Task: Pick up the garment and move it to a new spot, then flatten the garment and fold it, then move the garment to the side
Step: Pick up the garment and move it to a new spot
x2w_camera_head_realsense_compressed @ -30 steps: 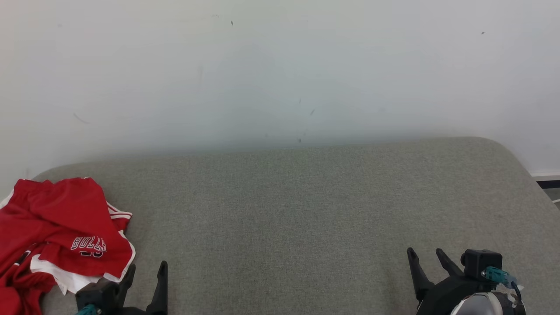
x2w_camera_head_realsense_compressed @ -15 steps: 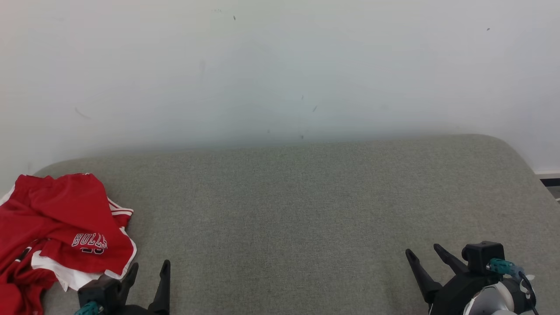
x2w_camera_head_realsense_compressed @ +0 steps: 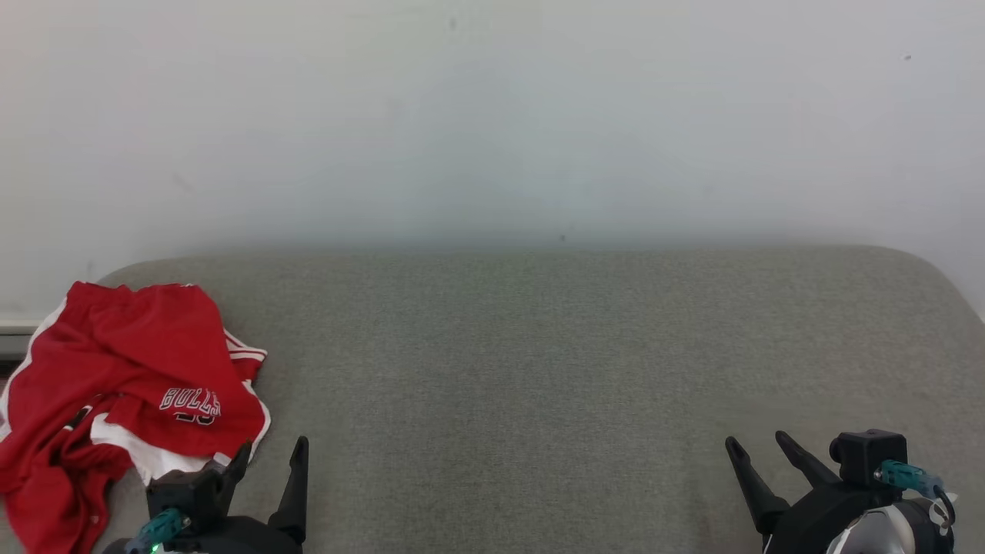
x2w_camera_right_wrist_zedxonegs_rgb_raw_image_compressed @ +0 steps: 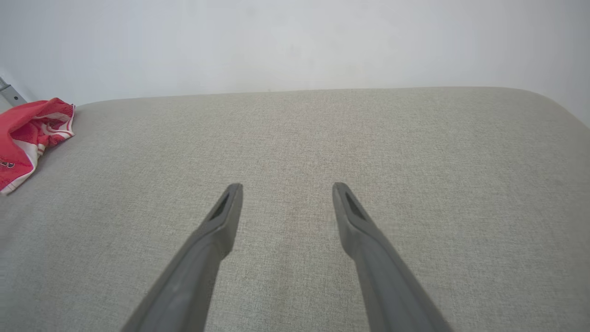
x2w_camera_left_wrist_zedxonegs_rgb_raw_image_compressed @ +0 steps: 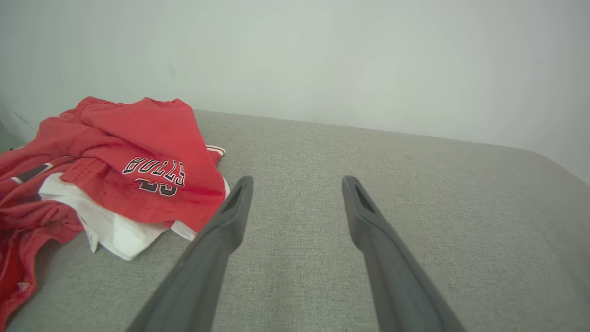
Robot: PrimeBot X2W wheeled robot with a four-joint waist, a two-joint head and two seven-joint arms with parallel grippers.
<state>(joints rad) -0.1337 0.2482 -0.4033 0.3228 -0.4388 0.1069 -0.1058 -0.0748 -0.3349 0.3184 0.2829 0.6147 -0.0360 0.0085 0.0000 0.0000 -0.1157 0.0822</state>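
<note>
Surroundings: a grey woven pad with rounded far corners, and a plain white wall right behind its far edge, carrying a few tiny dark specks.
Garment spot: the garment was bunched up in a heap at the left end of the pad, red with white trim and a white layer poking out at the near side, well apart from the right gripper.
In the way: the garment's near right hem lay just beside the left finger of the left gripper — I couldn't tell if they actually touched.
Counts: one garment, one pad, two grippers, four dark fingers in all.
Writing: "BULLS" in white block letters with a dark outline on the red cloth; dark digits sat under it, half lost in a fold, so I couldn't read them.
Left claw: jaws spread wide, holding nothing, tips over the pad at the near left.
Right claw: same deal — spread wide and empty, at the near right over bare grey fabric.
</note>
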